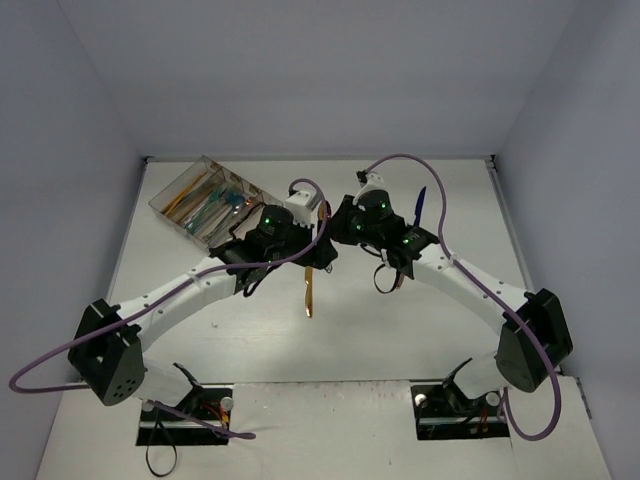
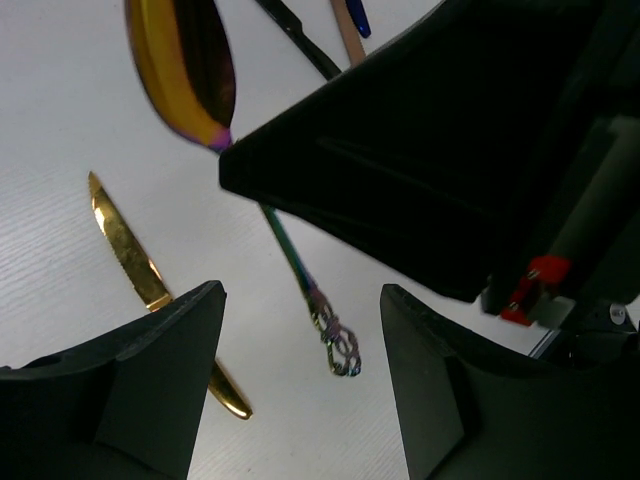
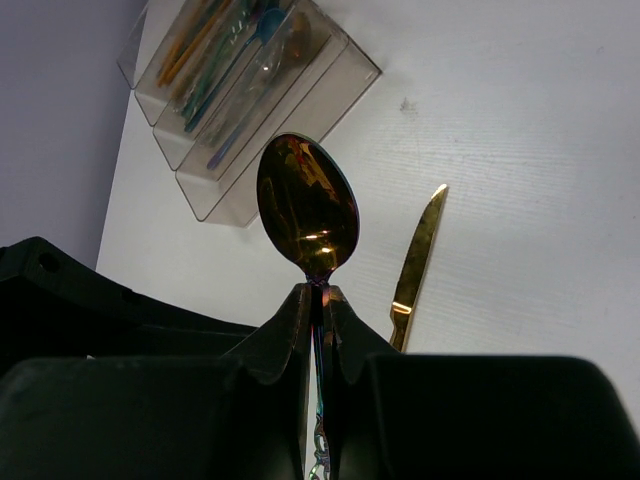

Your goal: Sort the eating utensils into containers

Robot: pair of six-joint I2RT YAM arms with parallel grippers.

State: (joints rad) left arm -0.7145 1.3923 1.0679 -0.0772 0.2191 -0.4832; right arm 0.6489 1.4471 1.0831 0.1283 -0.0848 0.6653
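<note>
Tray [image 3: 290, 130]: clear, upper left of the top view, with gold, teal and blue utensils [image 3: 215, 60] in its long compartments.
Right pincer [image 3: 320, 300]: clenched on the iridescent spoon [image 3: 305, 205] at its neck, bowl above the fingertips.
Left pincer [image 2: 302, 295]: released, with the spoon's handle end between its fingers, untouched.
Gold knife [image 3: 418, 255]: on the worktop [image 3: 520, 150], nearer the front than the spoon.
</note>
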